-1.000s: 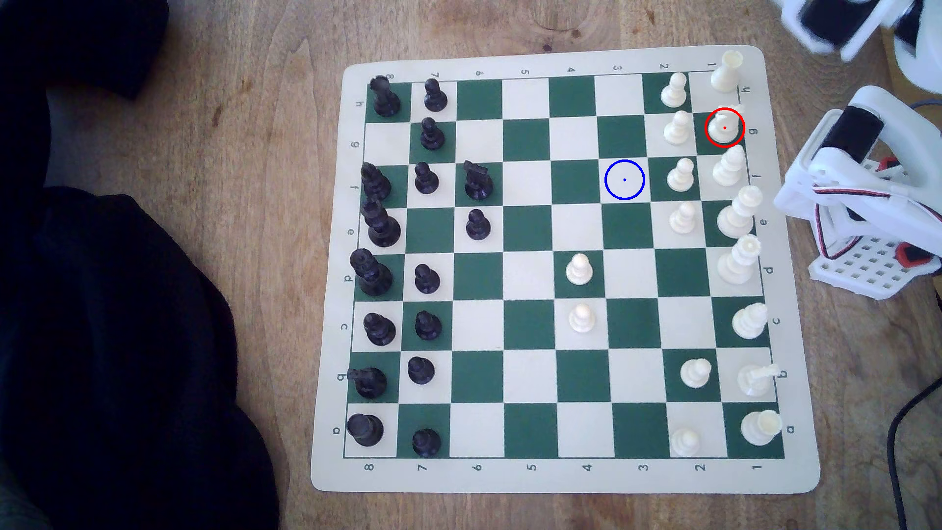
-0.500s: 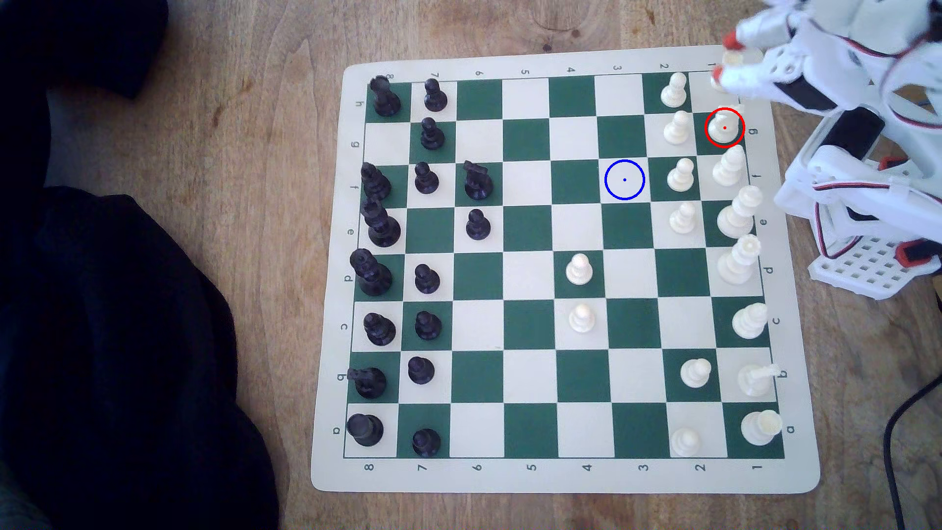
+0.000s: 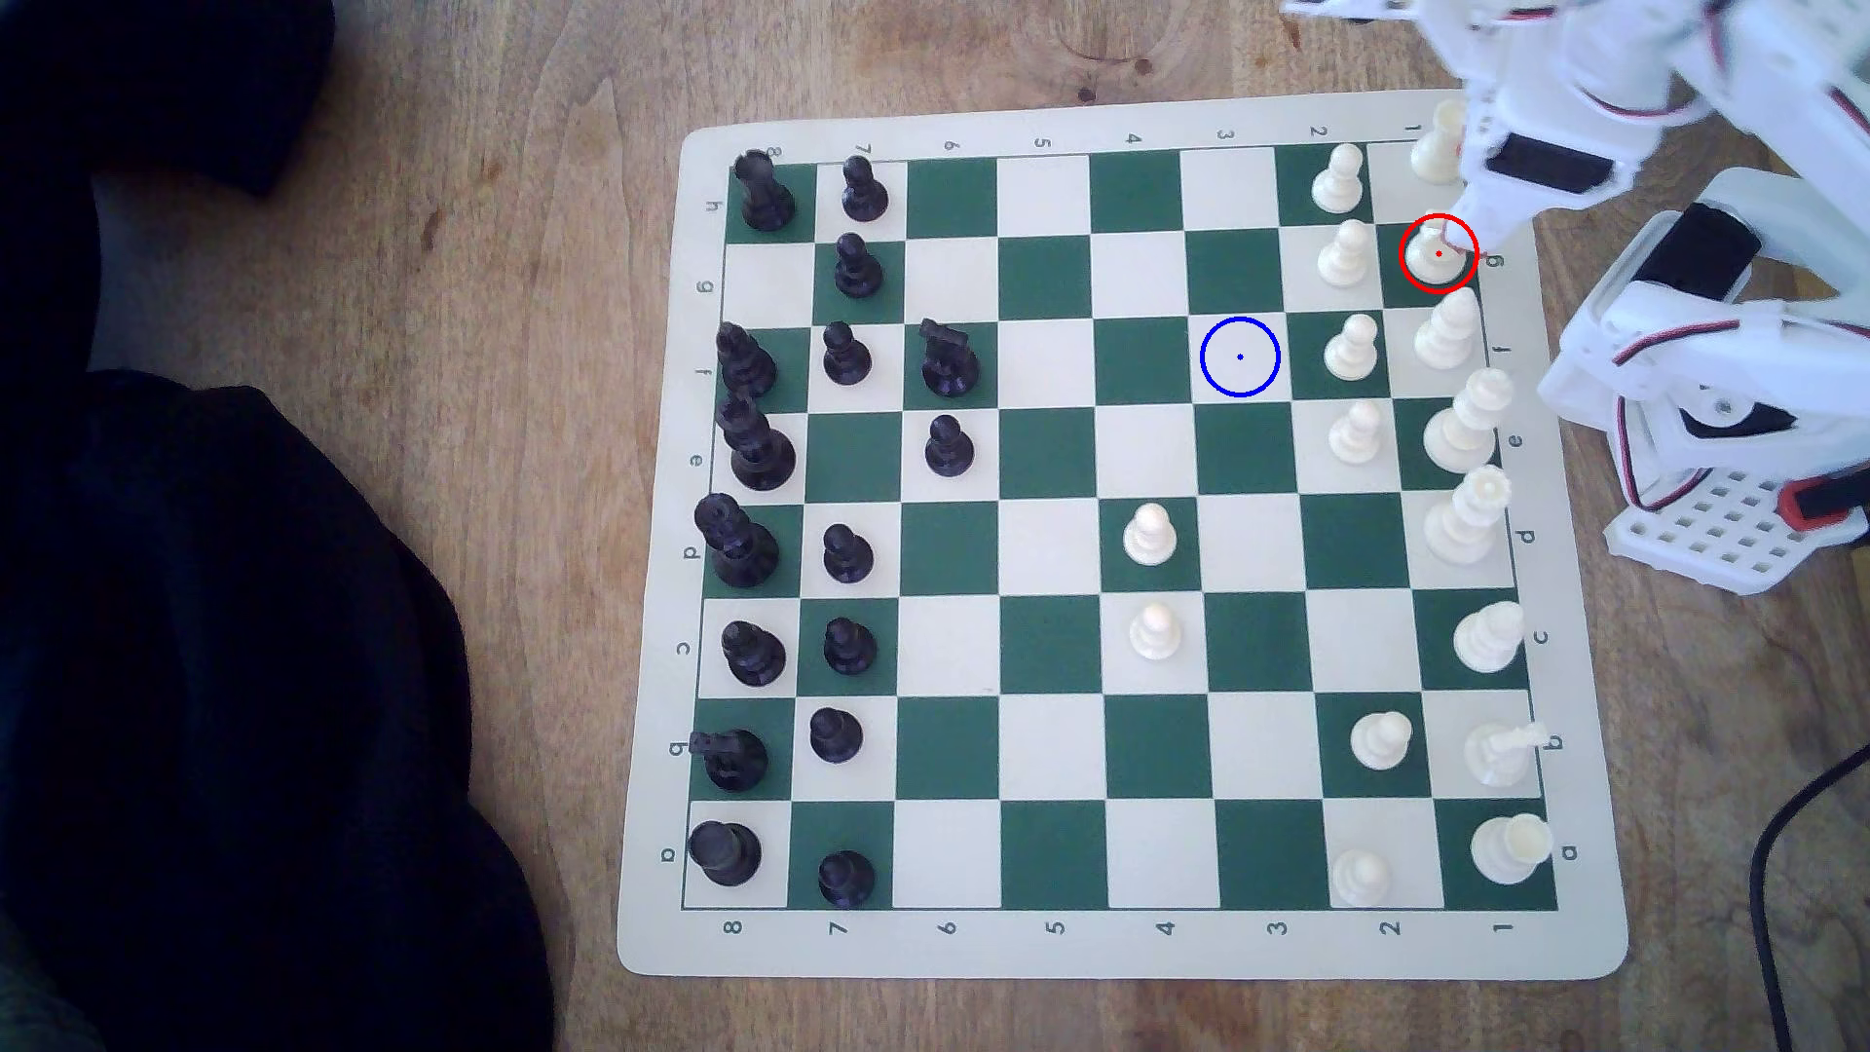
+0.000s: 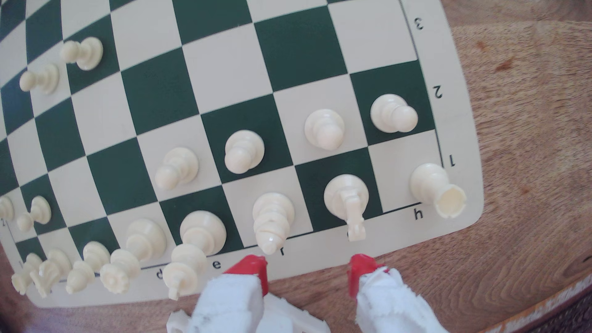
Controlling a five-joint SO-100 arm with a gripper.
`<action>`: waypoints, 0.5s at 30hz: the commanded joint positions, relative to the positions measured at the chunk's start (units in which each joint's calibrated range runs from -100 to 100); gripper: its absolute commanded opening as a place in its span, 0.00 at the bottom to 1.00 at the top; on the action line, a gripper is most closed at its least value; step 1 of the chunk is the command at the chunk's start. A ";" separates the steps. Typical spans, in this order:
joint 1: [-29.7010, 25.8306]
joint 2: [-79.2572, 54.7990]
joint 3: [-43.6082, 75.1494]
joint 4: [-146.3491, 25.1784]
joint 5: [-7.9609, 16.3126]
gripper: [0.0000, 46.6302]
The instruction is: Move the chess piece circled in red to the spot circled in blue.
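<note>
One chessboard (image 3: 1113, 951) counted on the counter (image 3: 567, 303), sixteen cream pieces (image 3: 1508, 848), eight being cream pawns (image 3: 1151, 534), two cream knights (image 3: 1498, 754), sixteen black pieces (image 3: 724, 852), eight being black pawns (image 3: 846, 554), one red ring (image 3: 1399, 253), one blue ring (image 3: 1201, 356), one gripper (image 4: 307, 269), two red tips (image 4: 251, 267).

Likely a home/hobby setup: chess mat (image 3: 1579, 941) on wood table (image 3: 567, 303), dark cloth (image 3: 233, 658) beside.

Knight (image 3: 1435, 255) stands between rook (image 3: 1437, 142) and bishop (image 3: 1445, 329).

Soft, even daylight, no harsh glare.
The arm (image 3: 1619, 121) is motion-blurred in the exterior view; the wrist view bows the board (image 4: 461, 205) at its edges, with the red-tipped fingers (image 4: 253, 270) slightly soft.
</note>
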State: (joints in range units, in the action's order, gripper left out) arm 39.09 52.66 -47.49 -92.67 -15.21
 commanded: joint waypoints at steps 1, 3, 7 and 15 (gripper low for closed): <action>1.94 -4.44 4.07 0.70 -2.20 0.29; 3.66 -5.97 3.79 0.78 -4.00 0.29; 4.75 -8.35 3.70 2.66 -4.79 0.30; 6.40 -11.91 2.07 5.69 -6.35 0.30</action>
State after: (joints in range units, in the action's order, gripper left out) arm 44.91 41.94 -47.49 -88.61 -20.63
